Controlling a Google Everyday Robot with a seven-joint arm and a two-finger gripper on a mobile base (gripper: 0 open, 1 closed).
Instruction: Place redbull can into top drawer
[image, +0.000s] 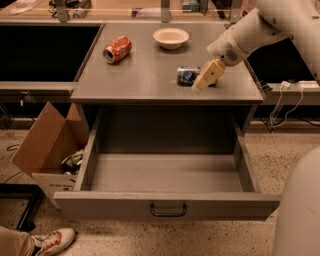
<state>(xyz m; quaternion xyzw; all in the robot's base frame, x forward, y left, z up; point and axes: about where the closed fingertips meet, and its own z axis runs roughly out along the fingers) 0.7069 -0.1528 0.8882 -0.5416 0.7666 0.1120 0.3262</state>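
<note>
The redbull can (186, 75) lies on its side on the grey cabinet top (145, 75), right of centre; its right end is hidden behind my gripper. My gripper (206, 77), cream coloured, hangs from the white arm coming in from the upper right and sits right over the can's right end. The top drawer (167, 204) is pulled wide open below the cabinet top, and its grey inside holds nothing. Its flat front panel carries one small dark handle (168, 209).
An orange-red soda can (117, 49) lies on its side at the top's left. A cream bowl (171, 37) stands at the back. An open cardboard box (47, 145) stands on the floor at left. A shoe (52, 240) shows at bottom left.
</note>
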